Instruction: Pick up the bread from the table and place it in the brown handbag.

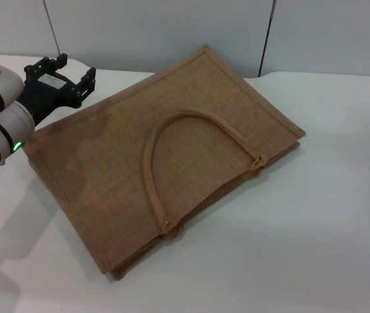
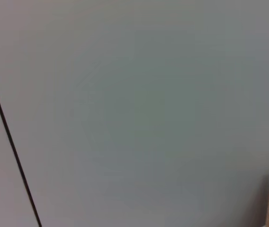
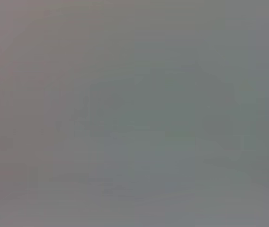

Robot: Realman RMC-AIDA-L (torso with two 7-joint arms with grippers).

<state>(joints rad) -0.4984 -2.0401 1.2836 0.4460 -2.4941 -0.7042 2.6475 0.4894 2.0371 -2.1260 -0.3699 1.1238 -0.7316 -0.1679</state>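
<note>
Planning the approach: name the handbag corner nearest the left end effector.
The brown handbag's left corner, beside the left end effector; the others lie farther.

brown handbag (image 1: 172, 163): woven tan jute tote, lying flat and turned at an angle, one arched strap handle resting on its upper face | table (image 1: 315, 222): plain white top, bag lies across its middle and left side

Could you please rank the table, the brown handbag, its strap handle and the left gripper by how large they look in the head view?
1. table
2. brown handbag, lying flat
3. strap handle
4. left gripper, above the bag's far left corner, holding nothing; it is nearer the camera than the tabletop, so true size is unsure.
</note>
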